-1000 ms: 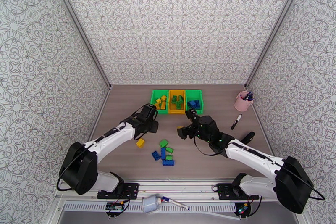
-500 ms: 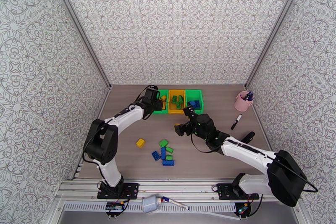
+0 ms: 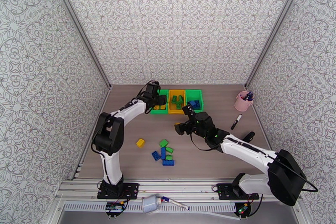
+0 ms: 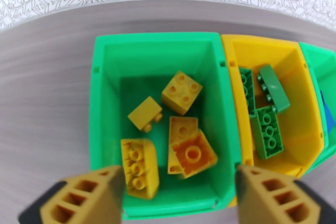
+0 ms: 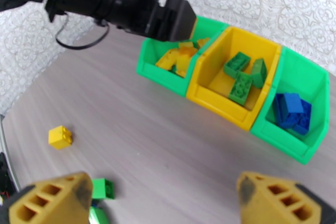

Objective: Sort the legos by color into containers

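Observation:
Three joined containers stand at the back: a green bin (image 3: pixel 153 101), a yellow bin (image 3: pixel 176 112) and a second green bin (image 3: pixel 200 101). My left gripper (image 3: pixel 157 100) hovers over the left green bin (image 4: pixel 105 94), open and empty (image 4: pixel 180 197), with several yellow legos (image 4: pixel 182 93) below it. Green legos (image 4: pixel 266 130) lie in the yellow bin (image 4: pixel 294 73), blue legos (image 5: pixel 291 109) in the right green bin (image 5: pixel 285 136). My right gripper (image 3: pixel 185 122) hangs open (image 5: pixel 164 204) above the table's middle. Loose on the table are a yellow brick (image 3: pixel 140 142) and a cluster of green (image 3: pixel 163 143) and blue (image 3: pixel 168 162) bricks.
A pink cup of pens (image 3: pixel 243 101) stands at the back right with a black-and-white marker (image 3: pixel 236 121) lying near it. Patterned walls close in the table on three sides. The left arm reaches along the table's left half.
My left gripper has swung from just in front of the left green bin back to above it. The right gripper has drifted slightly left.

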You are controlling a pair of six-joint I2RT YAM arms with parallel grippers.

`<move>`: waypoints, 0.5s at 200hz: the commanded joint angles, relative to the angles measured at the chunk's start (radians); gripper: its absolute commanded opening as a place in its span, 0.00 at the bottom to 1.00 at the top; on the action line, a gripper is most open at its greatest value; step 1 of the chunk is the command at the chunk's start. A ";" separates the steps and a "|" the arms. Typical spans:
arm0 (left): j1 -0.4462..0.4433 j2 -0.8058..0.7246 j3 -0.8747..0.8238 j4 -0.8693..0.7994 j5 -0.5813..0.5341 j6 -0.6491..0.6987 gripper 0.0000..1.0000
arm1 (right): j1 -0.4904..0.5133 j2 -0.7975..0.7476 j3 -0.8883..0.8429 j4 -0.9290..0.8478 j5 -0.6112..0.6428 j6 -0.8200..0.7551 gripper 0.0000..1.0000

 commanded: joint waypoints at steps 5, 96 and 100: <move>-0.012 -0.197 -0.134 0.040 -0.036 0.004 0.82 | 0.012 0.035 0.078 -0.172 -0.006 -0.036 0.93; 0.045 -0.728 -0.487 -0.108 -0.008 -0.075 0.98 | 0.207 0.192 0.297 -0.593 0.102 -0.068 0.91; 0.053 -0.738 -0.494 -0.115 -0.002 -0.077 0.98 | 0.217 0.201 0.304 -0.603 0.103 -0.067 0.91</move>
